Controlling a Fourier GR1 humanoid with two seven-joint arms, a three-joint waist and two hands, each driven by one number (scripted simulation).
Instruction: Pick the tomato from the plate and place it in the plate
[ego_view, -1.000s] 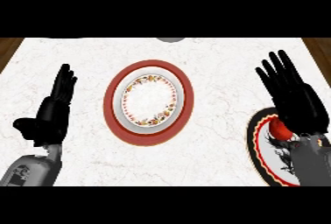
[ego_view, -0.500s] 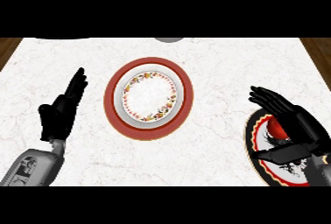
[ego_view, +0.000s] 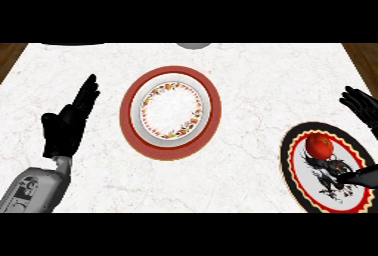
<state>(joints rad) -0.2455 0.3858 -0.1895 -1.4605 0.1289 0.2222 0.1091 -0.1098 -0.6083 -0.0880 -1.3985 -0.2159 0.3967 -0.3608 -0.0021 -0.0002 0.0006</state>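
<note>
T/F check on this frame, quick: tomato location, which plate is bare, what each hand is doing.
1. The tomato lies on the black-rimmed plate at the view's right. True.
2. The red-rimmed plate in the middle already holds the tomato. False: nothing lies on it.
3. The left hand is curled round the tomato. False: it is open with straight fingers, on the far side of the red-rimmed plate from the tomato.
4. The right hand shows at the right edge, beside the black-rimmed plate. True.
5. The two plates touch. False: bare counter lies between them.
</note>
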